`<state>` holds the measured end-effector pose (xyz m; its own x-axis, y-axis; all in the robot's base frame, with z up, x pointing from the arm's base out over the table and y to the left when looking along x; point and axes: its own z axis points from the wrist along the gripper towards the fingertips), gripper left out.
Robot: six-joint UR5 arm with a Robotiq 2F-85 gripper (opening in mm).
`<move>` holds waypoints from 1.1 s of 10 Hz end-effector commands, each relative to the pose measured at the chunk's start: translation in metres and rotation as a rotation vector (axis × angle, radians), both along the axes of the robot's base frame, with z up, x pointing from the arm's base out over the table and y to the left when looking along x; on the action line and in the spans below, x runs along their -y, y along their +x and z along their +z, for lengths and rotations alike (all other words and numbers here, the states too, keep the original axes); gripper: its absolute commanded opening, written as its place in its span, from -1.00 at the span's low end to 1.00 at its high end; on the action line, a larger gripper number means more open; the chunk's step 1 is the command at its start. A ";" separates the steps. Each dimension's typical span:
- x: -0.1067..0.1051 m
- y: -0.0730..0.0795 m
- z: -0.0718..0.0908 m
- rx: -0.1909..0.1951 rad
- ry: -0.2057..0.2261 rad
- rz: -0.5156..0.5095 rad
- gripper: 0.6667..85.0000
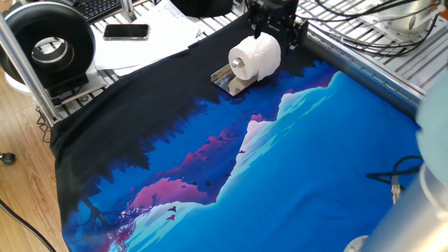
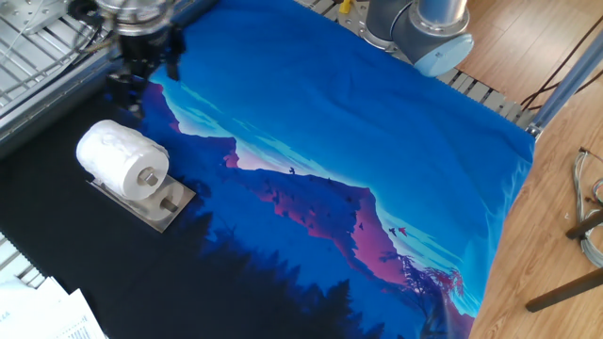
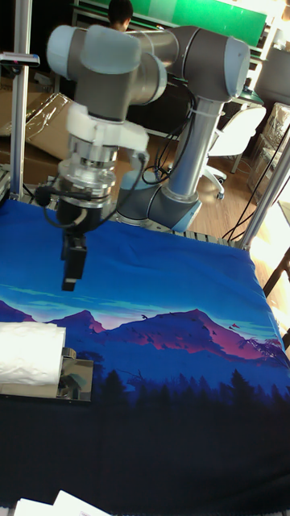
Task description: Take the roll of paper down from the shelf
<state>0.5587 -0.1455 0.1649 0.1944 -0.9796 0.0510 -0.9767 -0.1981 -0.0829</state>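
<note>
A: Where does everything sit, taking the roll of paper [image 2: 121, 159] as the landmark?

B: Under it the blue and black cloth [image 2: 358, 179] covers the table. The gripper [image 2: 139, 73] hangs above and behind the roll, apart from it, fingers spread and holding nothing. The roll rests on the shelf [image 2: 155, 205], a silvery plate, its core on the peg that points along the plate.

A: How should the grasp go?

B: I would come down with one finger on each side of the roll's curved body (soft tissue, so close gently). Then slide it off along the peg's line, not straight up, or the light shelf may drag along.
</note>
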 end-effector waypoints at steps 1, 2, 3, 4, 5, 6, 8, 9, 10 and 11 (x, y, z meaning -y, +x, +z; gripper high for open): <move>0.034 0.024 -0.014 0.068 0.032 -0.012 1.00; 0.043 0.031 -0.013 0.092 -0.005 -0.030 1.00; 0.046 0.034 -0.016 0.099 -0.018 -0.045 1.00; 0.044 0.037 -0.022 0.101 -0.012 -0.059 1.00; 0.045 0.031 -0.022 0.084 -0.010 -0.101 1.00; 0.043 0.030 -0.021 0.081 0.003 -0.142 1.00; 0.028 0.029 -0.022 0.070 0.055 -0.187 1.00; 0.033 0.025 -0.022 0.057 0.034 -0.158 1.00; 0.041 0.023 -0.022 0.053 -0.004 -0.130 1.00; 0.042 0.024 -0.022 0.058 0.000 -0.174 1.00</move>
